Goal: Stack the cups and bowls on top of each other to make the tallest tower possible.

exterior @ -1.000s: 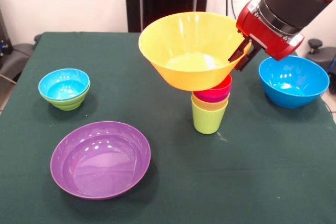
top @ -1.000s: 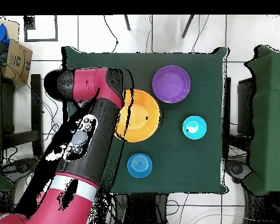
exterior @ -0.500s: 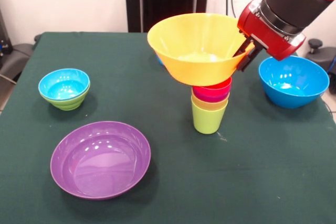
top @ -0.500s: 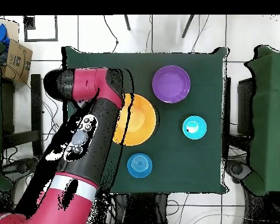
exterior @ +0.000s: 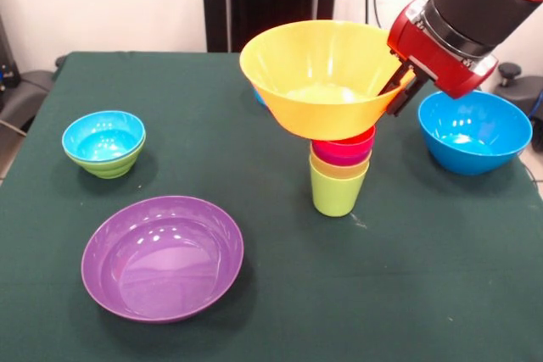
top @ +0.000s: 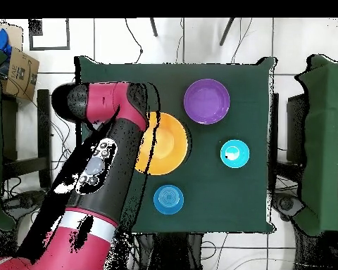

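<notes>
Clamped on the rim of the large yellow-orange bowl (exterior: 318, 82) at its side toward the big blue bowl (exterior: 473, 130), with the gripper (exterior: 399, 88) and its jaws pinching the wall between them. Held upright and close to level, mouth up, base right over the tower (exterior: 339, 167): lime green cup (exterior: 337, 192) lowest on the desk (exterior: 271, 294), a yellow lip above it, red cup (exterior: 344, 148) on top. Bowl's base at the red rim, perhaps touching, contact not clear. Centre of the bowl offset a little from the cup column, away from the jaws, so probably a small shift toward the arm before letting go. In the overhead view only partly hidden by the arm (top: 101, 169). Elsewhere: wide purple bowl (exterior: 162, 256) near the front, a small blue bowl nested in the small green bowl (exterior: 103, 143) at the far side
</notes>
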Action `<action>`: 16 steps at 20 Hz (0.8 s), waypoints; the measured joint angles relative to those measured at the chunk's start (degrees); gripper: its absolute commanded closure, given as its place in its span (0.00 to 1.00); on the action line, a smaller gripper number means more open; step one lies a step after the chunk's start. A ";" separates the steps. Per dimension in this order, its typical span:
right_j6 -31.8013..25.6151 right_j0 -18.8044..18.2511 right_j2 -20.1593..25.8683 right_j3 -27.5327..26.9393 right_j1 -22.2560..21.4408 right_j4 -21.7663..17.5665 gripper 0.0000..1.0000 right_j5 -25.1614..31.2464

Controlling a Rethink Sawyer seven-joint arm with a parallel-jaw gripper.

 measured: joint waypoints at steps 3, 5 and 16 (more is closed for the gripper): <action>0.00 0.14 0.00 0.00 -0.01 0.06 1.00 -0.01; 0.00 0.31 0.00 -0.08 0.01 0.21 1.00 0.00; 0.00 1.53 0.00 -2.30 0.23 2.12 1.00 0.28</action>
